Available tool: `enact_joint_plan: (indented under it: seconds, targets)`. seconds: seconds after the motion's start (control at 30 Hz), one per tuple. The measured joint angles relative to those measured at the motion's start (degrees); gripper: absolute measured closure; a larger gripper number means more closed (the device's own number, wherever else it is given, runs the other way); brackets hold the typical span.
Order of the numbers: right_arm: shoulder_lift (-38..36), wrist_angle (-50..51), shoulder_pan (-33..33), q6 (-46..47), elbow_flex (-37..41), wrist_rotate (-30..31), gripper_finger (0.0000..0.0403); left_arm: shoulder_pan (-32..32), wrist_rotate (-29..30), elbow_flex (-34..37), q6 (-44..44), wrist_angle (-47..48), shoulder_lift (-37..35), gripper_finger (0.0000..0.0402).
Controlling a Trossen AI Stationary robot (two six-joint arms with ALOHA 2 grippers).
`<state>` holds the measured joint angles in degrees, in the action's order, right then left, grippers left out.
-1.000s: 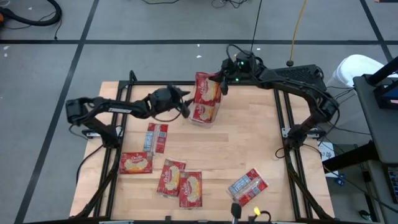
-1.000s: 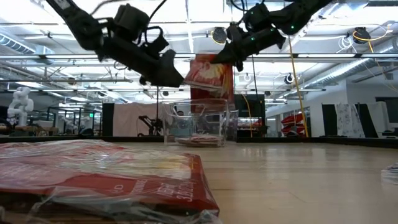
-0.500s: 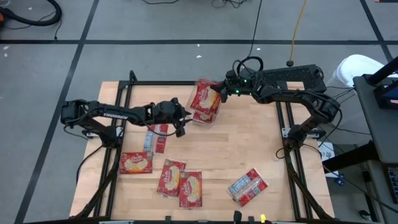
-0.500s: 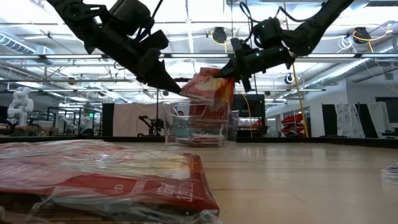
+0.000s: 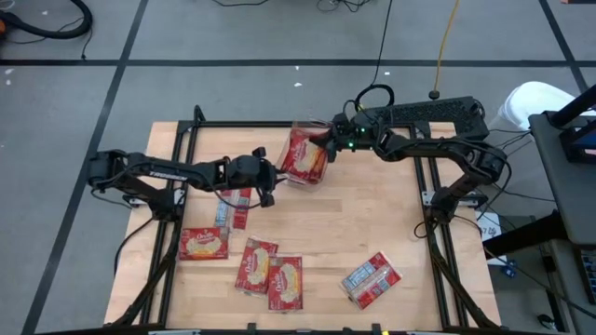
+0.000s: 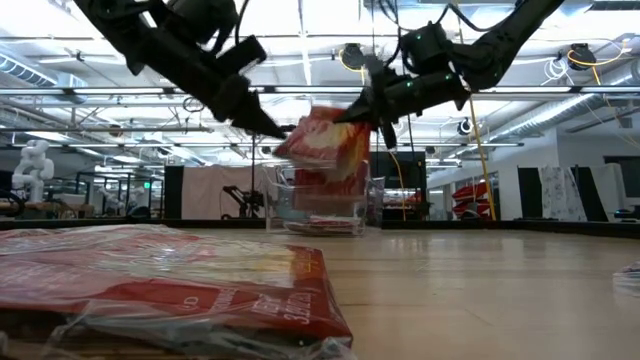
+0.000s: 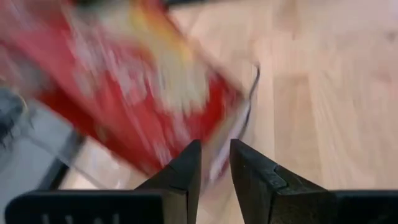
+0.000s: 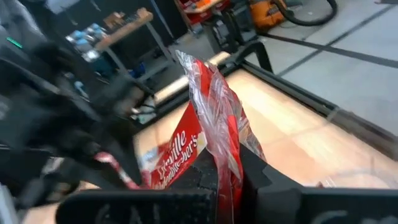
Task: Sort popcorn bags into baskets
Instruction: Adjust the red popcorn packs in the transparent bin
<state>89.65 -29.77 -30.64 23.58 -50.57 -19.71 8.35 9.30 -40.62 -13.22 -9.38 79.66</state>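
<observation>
A red popcorn bag [image 5: 305,154] hangs tilted over the clear basket [image 6: 285,205] at the table's far middle, and its lower end is inside the basket. My right gripper [image 5: 327,144] is shut on the bag's upper end. My left gripper [image 5: 270,180] reaches in from the left. Its fingers stand a narrow gap apart at the bag's lower left corner [image 6: 288,140], above the basket's rim [image 7: 250,102]. More red shows on the basket's floor [image 6: 322,226]. My right gripper pinches the bag's crinkled clear end seam [image 8: 214,118] between its two fingers and comes at it almost level from the table's far right. The bag [image 6: 325,145] hangs tilted below the fingers. My left gripper: I cannot tell whether it touches the bag's corner.
Several more popcorn bags lie flat on the near half of the table: one silvery [image 5: 235,205], one at the left [image 5: 203,244], a pair in the middle [image 5: 270,273] and one at the right [image 5: 371,279]. One bag [image 6: 170,285] fills the low view's foreground.
My right gripper has come down and toward the table's near edge with the bag, rolling as it went. The bag has tipped over and its lower end has sunk into the basket. My left gripper has moved toward the near edge and narrowed its fingers to a small gap.
</observation>
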Motion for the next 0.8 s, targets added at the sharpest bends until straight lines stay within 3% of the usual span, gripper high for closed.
enact_joint_plan:
  seconds: [0.33, 0.8]
  targets:
    - [5.9, -3.0, -0.1, 2.3, -0.2, 2.1, 0.0381, -0.1, -0.1, 0.0, -1.7, 0.8, -0.9, 0.0312]
    - [5.8, 1.7, -5.4, -11.6, 0.0, 4.8, 0.0235, -0.1, -0.2, 0.0, -0.3, 1.9, -0.9, 0.0312]
